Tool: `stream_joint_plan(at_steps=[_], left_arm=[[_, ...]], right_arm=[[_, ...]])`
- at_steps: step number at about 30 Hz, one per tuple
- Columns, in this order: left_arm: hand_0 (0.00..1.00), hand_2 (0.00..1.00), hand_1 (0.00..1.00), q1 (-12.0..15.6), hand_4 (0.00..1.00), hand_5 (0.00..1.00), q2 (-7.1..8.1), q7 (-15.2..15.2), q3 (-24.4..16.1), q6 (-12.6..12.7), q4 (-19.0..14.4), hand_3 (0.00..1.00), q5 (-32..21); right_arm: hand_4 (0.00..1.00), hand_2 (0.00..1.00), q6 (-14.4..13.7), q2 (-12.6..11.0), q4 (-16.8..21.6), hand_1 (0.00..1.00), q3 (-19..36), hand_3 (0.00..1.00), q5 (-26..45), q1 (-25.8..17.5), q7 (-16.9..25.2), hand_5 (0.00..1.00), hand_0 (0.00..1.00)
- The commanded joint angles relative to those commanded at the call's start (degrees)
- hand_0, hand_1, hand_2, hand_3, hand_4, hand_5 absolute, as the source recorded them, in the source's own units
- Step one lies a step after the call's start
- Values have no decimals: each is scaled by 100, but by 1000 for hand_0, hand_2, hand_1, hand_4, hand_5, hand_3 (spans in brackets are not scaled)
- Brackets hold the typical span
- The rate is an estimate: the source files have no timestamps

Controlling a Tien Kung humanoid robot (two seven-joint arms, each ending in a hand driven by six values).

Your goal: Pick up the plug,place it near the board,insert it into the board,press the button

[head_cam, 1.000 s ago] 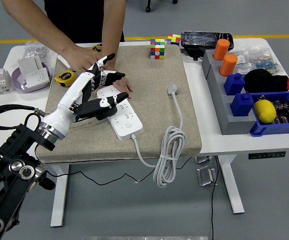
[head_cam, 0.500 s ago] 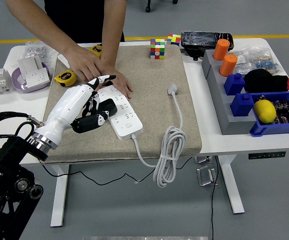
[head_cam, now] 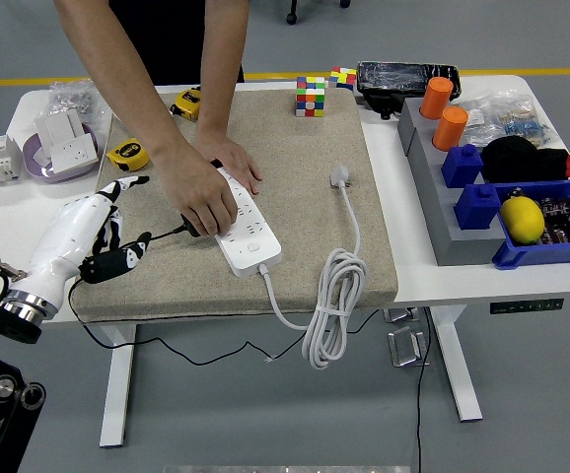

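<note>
A white power strip [head_cam: 250, 235] lies on the beige mat [head_cam: 310, 148], left of centre. Its white plug [head_cam: 339, 176] rests on the mat to the right, and the white cable [head_cam: 332, 296] coils over the front edge. A person's hand [head_cam: 203, 197] presses on the strip's far half, covering it, while the other hand [head_cam: 238, 169] lies flat just behind. A thin black lead [head_cam: 165, 235] runs out leftward from under the pressing hand. My left hand [head_cam: 117, 232], white with black fingers, hovers at the mat's left edge, nearly closed, clear of the strip and holding nothing.
A yellow tape measure [head_cam: 127, 155] and a purple bowl [head_cam: 60, 148] of sockets sit at the back left. A Rubik's cube [head_cam: 311, 96] stands at the mat's far edge. On the right are a grey rack [head_cam: 433, 168] with orange cups and a blue bin [head_cam: 551, 246] holding a lemon.
My left hand has drawn back from the power strip, down and left to the mat's edge. The person's hand has moved onto the strip where mine was.
</note>
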Motion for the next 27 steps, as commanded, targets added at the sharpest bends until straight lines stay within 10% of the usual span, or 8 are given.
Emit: stream_joint_plan(at_steps=[9, 27], left_arm=[[158, 135, 26, 55, 649, 2, -131, -8, -773, 97, 402, 874, 0], [159, 135, 25, 189, 650, 2, -104, 2, -854, 50, 420, 872, 0]], right_arm=[[998, 828, 3, 0, 3, 860, 12, 829, -6, 5, 1, 998, 861], [998, 828, -4, -3, 2, 859, -41, 830, 6, -46, -5, 998, 861]])
